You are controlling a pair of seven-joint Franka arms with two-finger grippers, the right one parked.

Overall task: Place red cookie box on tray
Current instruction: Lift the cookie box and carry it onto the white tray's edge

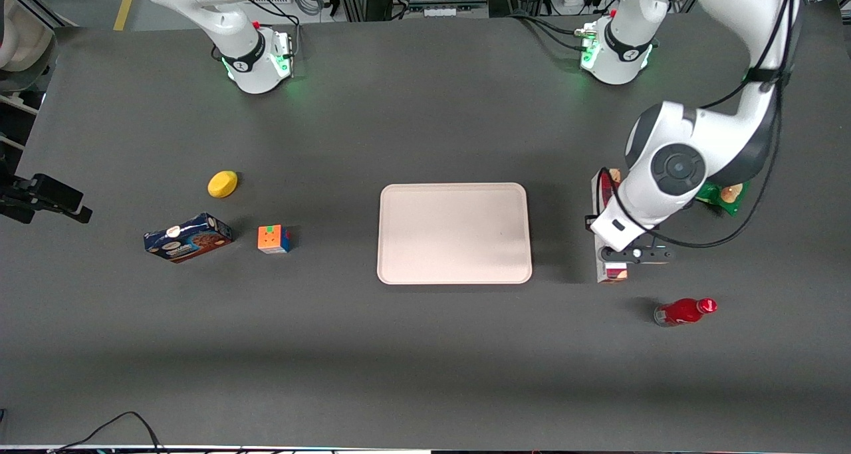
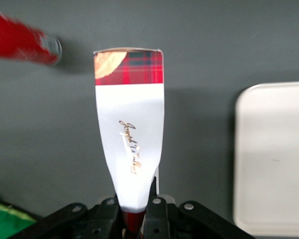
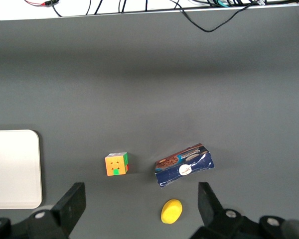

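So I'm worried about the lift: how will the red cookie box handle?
Likely light and fairly stiff, being a carton. The pincer holds the red cookie box near its middle, but the free ends may sag or swing. Flat sides shouldn't roll.

Front cam: high, looking steeply down on the whole dark grey table (image 1: 425, 347). Left wrist cam: close, past the gripper (image 2: 134, 219). Both show the pale beige rectangular tray (image 1: 455, 233) (right wrist too).
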